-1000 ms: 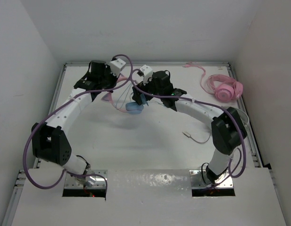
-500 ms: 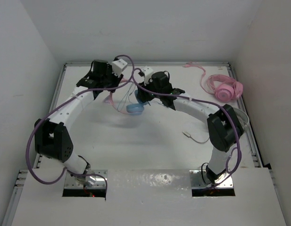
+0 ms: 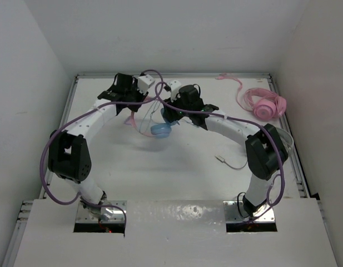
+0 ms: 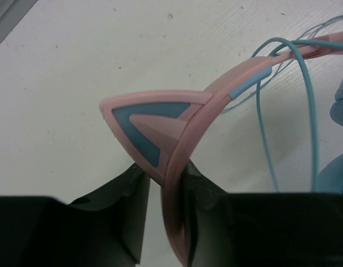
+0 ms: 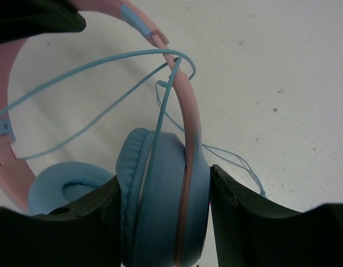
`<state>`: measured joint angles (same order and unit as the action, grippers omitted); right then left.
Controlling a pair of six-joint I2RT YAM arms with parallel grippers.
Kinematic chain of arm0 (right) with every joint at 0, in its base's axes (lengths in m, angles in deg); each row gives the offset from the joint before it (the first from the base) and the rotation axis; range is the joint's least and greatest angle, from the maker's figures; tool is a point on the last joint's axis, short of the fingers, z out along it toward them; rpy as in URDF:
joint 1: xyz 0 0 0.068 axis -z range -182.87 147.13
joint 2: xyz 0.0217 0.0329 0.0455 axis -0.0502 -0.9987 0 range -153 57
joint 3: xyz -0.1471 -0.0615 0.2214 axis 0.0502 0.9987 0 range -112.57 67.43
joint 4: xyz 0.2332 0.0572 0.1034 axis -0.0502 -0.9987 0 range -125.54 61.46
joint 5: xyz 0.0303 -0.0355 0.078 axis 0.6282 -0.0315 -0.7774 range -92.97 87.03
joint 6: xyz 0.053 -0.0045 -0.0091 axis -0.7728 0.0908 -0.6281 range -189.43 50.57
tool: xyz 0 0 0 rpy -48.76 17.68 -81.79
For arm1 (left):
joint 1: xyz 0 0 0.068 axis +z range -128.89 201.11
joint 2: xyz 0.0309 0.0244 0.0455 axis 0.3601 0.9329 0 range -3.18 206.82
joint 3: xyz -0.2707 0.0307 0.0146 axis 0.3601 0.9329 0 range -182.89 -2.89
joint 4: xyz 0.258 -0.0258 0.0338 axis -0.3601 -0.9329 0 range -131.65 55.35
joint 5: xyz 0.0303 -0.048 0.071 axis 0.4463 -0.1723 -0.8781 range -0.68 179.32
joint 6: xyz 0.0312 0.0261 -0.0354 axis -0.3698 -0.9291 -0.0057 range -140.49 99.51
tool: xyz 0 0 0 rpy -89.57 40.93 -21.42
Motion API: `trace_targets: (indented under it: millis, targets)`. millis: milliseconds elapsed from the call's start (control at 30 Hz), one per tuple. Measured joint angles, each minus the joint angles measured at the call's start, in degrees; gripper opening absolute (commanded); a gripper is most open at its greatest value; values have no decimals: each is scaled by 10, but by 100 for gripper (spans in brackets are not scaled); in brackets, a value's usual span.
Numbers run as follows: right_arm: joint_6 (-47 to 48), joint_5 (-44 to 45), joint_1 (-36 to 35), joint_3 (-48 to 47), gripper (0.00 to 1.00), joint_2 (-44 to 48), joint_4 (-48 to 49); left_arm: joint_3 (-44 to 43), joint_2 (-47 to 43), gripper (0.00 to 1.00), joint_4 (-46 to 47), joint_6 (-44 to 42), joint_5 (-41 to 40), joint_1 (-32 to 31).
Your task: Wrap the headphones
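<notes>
The headphones hang above the table between my two grippers. My left gripper (image 3: 132,103) (image 4: 163,172) is shut on the pink headband (image 4: 215,94), right under a cat ear (image 4: 143,122). My right gripper (image 3: 167,117) (image 5: 164,178) is shut on one light blue ear cup (image 5: 160,211), with the cable running over the cup. The other ear cup (image 3: 160,129) (image 5: 60,186) hangs free beside it. The thin blue cable (image 5: 104,61) (image 4: 311,111) loops loosely around the band. Its plug end (image 3: 218,158) lies on the table to the right.
All-pink headphones (image 3: 264,104) lie at the back right with their pink cable (image 3: 231,80) trailing left. White walls close in the table (image 3: 177,167) at the back and on both sides.
My left arm has swung right, bringing its gripper a little lower. The headphones have stayed almost in place, still held by both.
</notes>
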<state>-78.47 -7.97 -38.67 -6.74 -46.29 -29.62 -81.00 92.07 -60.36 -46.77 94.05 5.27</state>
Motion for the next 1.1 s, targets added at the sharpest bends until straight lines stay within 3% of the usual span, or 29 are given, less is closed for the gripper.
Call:
trace_targets:
  millis: [200,267,300,367,400,433,500,633,733,767,800,833,867,900,933,967,1000,1100]
  targets:
    - [9,-1,0,0,0,14,-3,-7,0,33,-16,-4,6,0]
    - [10,-1,0,0,0,17,-4,-8,0,15,-17,-3,6,0]
    - [10,0,-1,0,0,18,-5,-10,0,0,-20,-1,5,0]
    - [10,-1,-1,0,6,18,-9,-17,0,0,-23,-2,5,0]
    - [10,-1,-1,0,26,18,-8,-20,0,0,-28,-2,5,0]
    - [11,-3,0,0,73,19,-10,-23,0,0,-33,-2,6,0]
    - [19,-22,0,0,99,22,-12,-25,0,0,-36,1,8,0]
    - [33,-59,2,2,99,63,-12,-29,0,0,-59,0,4,10]
    - [37,-100,27,29,98,145,17,-59,0,0,-91,6,24,28]
    - [37,-113,42,41,91,175,28,-74,0,0,-100,9,34,35]
    - [38,-126,60,55,80,209,44,-94,0,0,-110,13,45,43]
    - [43,-135,74,68,63,237,59,-110,0,0,-114,15,54,49]
    - [48,-140,92,82,22,265,81,-124,-1,0,-116,18,62,53]
    - [53,-142,104,97,10,287,101,-137,-4,0,-116,23,68,58]
    - [51,-141,111,118,9,305,137,-146,-9,0,-116,26,72,62]
    - [50,-140,115,140,16,315,168,-153,-15,0,-117,28,76,63]
    - [47,-140,118,169,60,318,209,-159,-22,0,-121,30,80,64]
    - [51,-147,123,234,86,282,305,-191,-34,0,-145,44,95,64]
